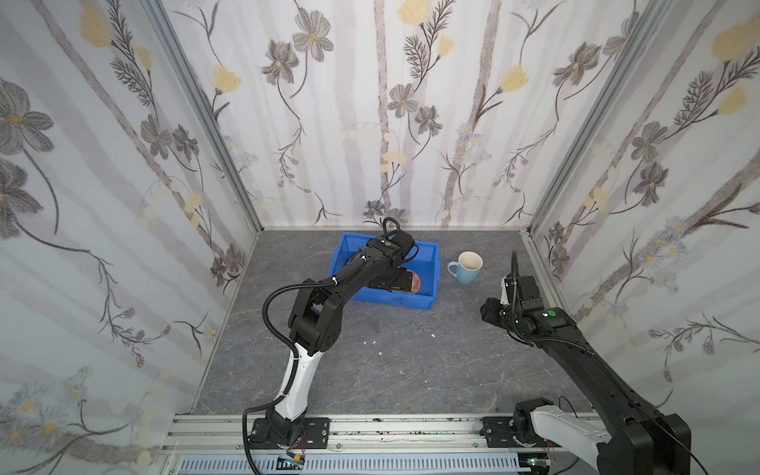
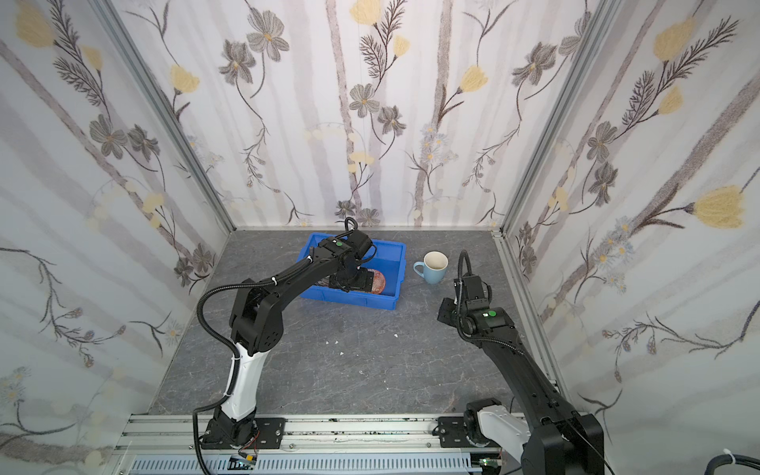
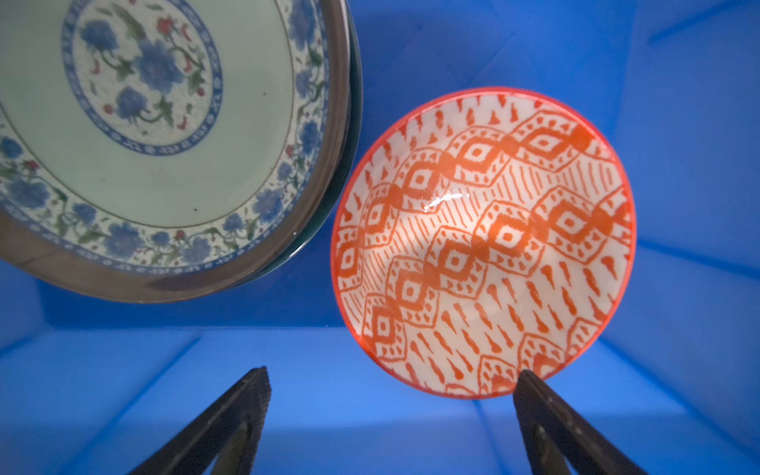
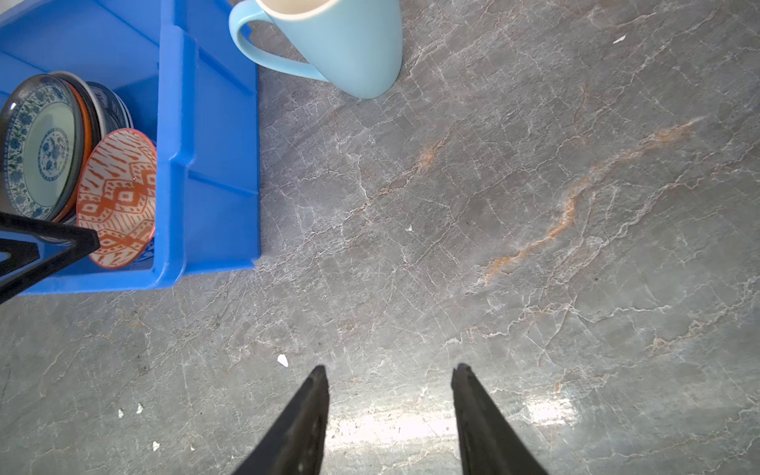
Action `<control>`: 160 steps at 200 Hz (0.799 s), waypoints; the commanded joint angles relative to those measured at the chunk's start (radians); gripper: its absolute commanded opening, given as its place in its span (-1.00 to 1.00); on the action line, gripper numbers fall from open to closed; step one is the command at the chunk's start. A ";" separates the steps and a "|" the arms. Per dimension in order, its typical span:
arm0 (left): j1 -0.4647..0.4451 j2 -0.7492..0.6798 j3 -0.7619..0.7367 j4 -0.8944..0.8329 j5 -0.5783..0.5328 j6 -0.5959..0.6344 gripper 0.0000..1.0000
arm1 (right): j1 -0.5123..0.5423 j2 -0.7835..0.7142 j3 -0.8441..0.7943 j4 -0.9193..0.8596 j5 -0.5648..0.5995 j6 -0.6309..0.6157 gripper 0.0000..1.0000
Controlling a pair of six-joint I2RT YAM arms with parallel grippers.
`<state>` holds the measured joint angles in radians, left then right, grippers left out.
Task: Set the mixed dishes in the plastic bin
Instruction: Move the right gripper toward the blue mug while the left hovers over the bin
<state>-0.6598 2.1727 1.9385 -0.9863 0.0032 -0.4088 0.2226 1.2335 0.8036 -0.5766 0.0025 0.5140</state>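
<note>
Pale blue ceramic mug (image 1: pixel 466 267) upright on grey desk (image 1: pixel 370 370), right of bright blue plastic bin (image 1: pixel 395 302), handle toward bin. Right gripper (image 4: pixel 390 367) nearer, jaws partly apart, empty, mug ahead. Left gripper (image 3: pixel 390 372) wide apart inside bin, perhaps touching orange-patterned bowl (image 3: pixel 481 242) rim.

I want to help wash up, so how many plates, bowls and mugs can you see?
Plates: at least 3, in a stack of plates inside the blue bin; the lower ones are mostly hidden.
Bowls: 1, the orange-patterned bowl, in the bin next to the stack.
Mugs: 1, the pale blue mug, on the table outside the bin.
Total: at least 5 dishes.
</note>
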 commanded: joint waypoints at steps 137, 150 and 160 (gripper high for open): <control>-0.092 -0.054 -0.014 -0.031 0.109 -0.116 0.89 | -0.058 0.197 0.119 0.140 -0.065 -0.020 0.00; -0.092 -0.050 0.028 -0.054 0.110 -0.096 0.90 | -0.059 0.244 0.151 0.152 -0.061 -0.009 0.00; -0.091 -0.046 0.070 -0.082 0.103 -0.077 0.91 | -0.061 0.279 0.182 0.158 -0.054 0.002 0.00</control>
<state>-0.7509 2.1239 1.9404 -1.0164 0.0990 -0.5079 0.1650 1.4525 0.9337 -0.4854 -0.0532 0.4816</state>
